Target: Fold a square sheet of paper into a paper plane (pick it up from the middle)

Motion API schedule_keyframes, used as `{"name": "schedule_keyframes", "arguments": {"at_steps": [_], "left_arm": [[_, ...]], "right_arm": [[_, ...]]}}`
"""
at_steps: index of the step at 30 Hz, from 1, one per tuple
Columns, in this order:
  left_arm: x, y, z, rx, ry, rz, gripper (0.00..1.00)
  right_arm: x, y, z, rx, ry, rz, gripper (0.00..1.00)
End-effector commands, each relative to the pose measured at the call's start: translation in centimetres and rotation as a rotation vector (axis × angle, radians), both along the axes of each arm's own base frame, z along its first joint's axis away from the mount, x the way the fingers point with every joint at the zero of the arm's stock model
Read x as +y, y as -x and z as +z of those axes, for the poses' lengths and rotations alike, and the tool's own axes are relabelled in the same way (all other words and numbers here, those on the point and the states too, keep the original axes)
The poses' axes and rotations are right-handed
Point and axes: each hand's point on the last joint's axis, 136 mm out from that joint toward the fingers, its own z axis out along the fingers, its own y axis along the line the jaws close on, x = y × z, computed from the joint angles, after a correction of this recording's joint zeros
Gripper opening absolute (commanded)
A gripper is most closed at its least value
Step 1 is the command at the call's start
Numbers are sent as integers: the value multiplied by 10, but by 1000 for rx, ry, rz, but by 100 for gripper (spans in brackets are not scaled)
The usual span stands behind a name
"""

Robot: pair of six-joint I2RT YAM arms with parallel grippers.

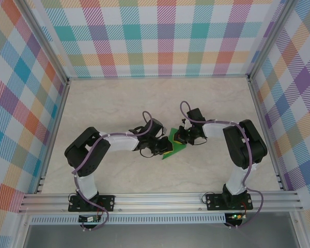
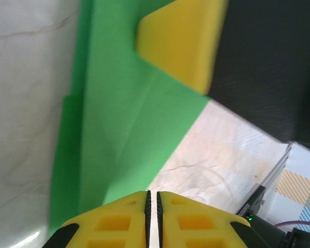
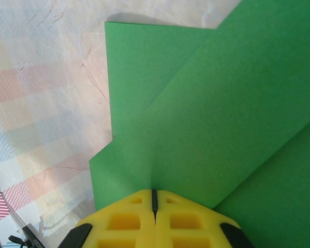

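Left gripper [image 2: 152, 214]: yellow fingers stand almost together, with a thin bright slit between the ribbed pads. The green paper runs right up to the fingertips. I cannot tell whether its edge sits in the slit.

Right gripper [image 3: 154, 204]: fingers are pressed together on a dark line, and the paper meets them at that seam. It reads as a press on top of the folded sheet.

Square sheet of paper [image 1: 174, 150]: lies at the middle of the worktop [image 1: 119, 103], between the two arms. It is folded into overlapping angular layers. Straight creases and a stepped edge show in the right wrist view.

Obstructions: seen from above, the two grippers meet nose to nose over the sheet and cover most of it, leaving green corners visible beside and below them. In the left wrist view, a yellow finger [image 2: 183, 41] of the right gripper overlaps the far part of the paper, with that gripper's black body just behind it.

Surroundings: checked walls [image 1: 160, 36] enclose the worktop on three sides. An aluminium rail [image 1: 160, 199] carries both arm bases at the near edge. Purple cables [image 1: 144, 114] loop along both arms, clear of the paper.
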Motion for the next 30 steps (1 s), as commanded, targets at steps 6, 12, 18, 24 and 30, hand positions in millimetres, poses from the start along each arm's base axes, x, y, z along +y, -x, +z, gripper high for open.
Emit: {"name": "schedule_keyframes", "arguments": {"at_steps": [6, 12, 18, 24, 30], "left_arm": [[13, 17, -24, 73, -52, 2, 13], [18, 24, -30, 101, -52, 9, 12], [26, 29, -36, 116, -73, 22, 12], [29, 32, -28, 109, -65, 23, 12], [18, 18, -3, 49, -14, 35, 12]], "right_arm": [[-26, 15, -33, 90, 154, -34, 1], [-27, 17, -35, 101, 161, -38, 2], [-29, 18, -37, 108, 169, -39, 2], [-29, 18, -38, 113, 172, -42, 2], [-29, 19, -38, 115, 170, -42, 2]]}}
